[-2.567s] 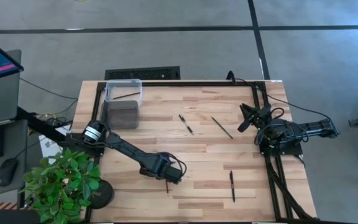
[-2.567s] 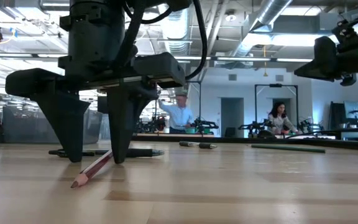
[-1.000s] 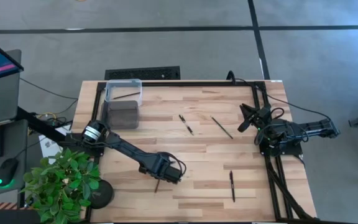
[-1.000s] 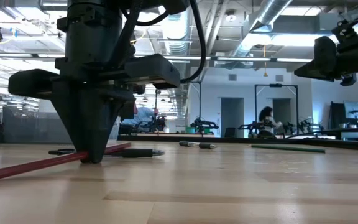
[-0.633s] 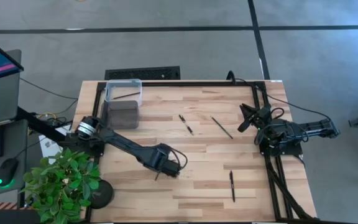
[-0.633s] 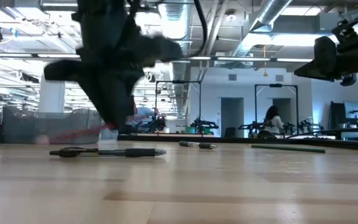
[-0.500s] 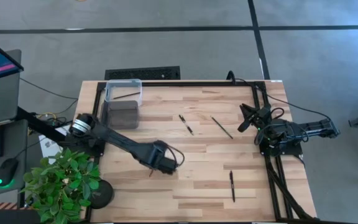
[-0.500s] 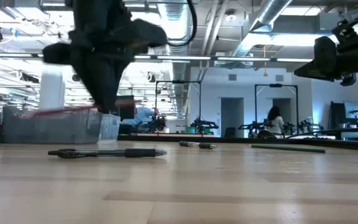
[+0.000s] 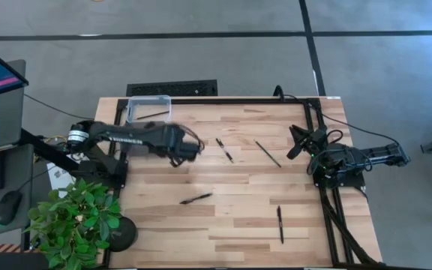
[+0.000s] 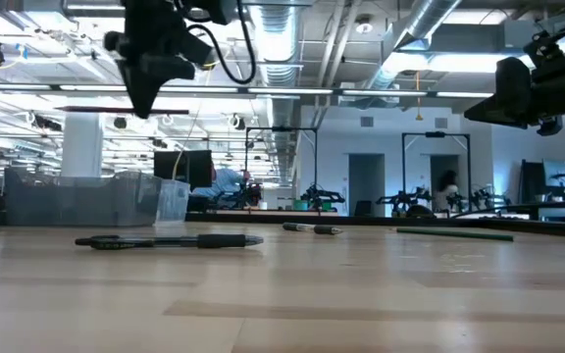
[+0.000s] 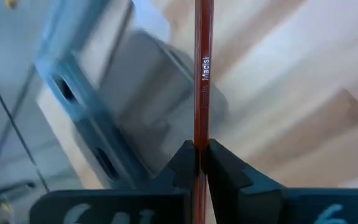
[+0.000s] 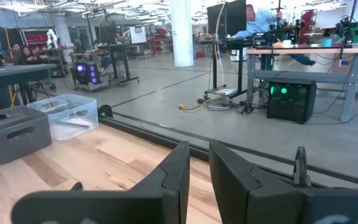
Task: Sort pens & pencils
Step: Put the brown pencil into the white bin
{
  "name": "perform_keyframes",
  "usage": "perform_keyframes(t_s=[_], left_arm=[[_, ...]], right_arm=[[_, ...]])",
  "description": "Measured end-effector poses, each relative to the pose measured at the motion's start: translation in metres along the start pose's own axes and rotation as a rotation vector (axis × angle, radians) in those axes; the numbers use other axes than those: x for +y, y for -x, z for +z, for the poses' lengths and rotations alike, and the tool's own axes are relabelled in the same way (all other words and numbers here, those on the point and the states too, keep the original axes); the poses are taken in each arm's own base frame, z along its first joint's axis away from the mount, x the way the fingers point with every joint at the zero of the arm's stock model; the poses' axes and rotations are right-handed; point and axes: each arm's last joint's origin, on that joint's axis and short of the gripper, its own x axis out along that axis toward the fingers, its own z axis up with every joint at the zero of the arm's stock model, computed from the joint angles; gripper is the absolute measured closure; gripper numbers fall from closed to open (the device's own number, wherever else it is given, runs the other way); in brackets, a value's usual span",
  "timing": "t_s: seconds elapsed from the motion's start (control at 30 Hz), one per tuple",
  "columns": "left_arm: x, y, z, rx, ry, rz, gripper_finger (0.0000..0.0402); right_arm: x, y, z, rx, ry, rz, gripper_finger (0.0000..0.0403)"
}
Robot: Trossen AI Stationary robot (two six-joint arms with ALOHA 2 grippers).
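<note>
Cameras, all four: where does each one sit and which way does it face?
High: above the table, straight down; both arms, left end effector near the bins.
Low: at tabletop height, level; a pen in front.
Left wrist: looks past its fingers, which pinch a red pencil.
Right wrist: looks past its own fingers to the room.
Shared: the grey bin shows in both wrist views.

- A clear plastic bin (image 9: 148,109) sits at the wooden tabletop's (image 9: 223,225) far left corner, a grey bin (image 9: 137,144) just before it.
- The left claw (image 9: 190,149) hangs right of the grey bin, clamping a red pencil (image 11: 202,81).
- A black pen (image 9: 196,199) lies mid-tabletop; another (image 9: 280,223) nearer the right.
- The right claw (image 9: 297,144) waits at the right edge.
</note>
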Motion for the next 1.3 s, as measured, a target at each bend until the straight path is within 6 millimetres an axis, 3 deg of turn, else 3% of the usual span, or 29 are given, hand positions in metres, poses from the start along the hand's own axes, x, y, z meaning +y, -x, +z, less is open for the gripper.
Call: perform_keyframes(t_s=[0.3, 0.63, 1.3], left_arm=[[0.052, -0.019, 0.032, 0.000, -0.172, 0.021, 0.0393], [0.071, -0.038, 0.062, -0.053, -0.328, -0.142, 0.0393], [0.144, -0.088, 0.086, -0.020, -0.242, -0.195, 0.0393]], right_arm=[[0.000, 0.000, 0.000, 0.000, -0.051, -0.001, 0.0321], [0.000, 0.000, 0.000, 0.000, -0.066, -0.004, 0.0321], [0.000, 0.000, 0.000, 0.000, -0.104, -0.004, 0.0321]])
